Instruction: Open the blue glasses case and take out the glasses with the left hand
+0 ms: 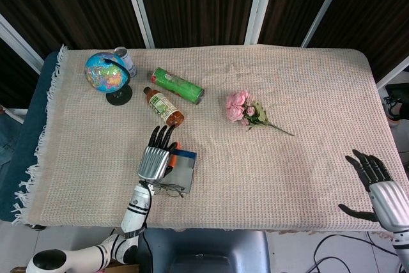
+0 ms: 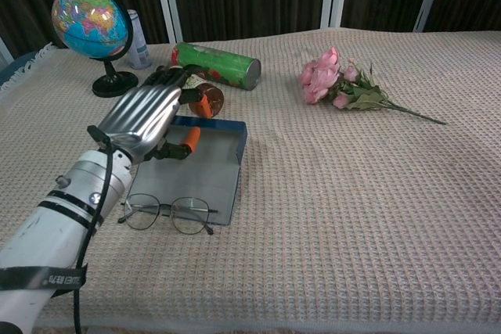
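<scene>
The blue glasses case (image 2: 211, 163) is held open near the table's front left, also visible in the head view (image 1: 184, 165). The thin-framed glasses (image 2: 168, 213) lie outside its tray, at the case's near edge, partly on the cloth; the head view shows the glasses (image 1: 168, 189) just below the case. My left hand (image 2: 145, 119) hovers over the case's left half with fingers stretched forward and holds the case; in the head view the left hand (image 1: 155, 155) covers that side of the case. My right hand (image 1: 376, 185) stays spread at the front right edge of the table.
Behind the case lie a brown bottle (image 1: 163, 106) and a green can (image 2: 215, 64). A globe (image 2: 88, 17) and a small white can (image 2: 138, 37) stand at the back left. Pink flowers (image 2: 337, 80) lie mid-table. The cloth-covered table (image 2: 352, 209) spreads out to the right.
</scene>
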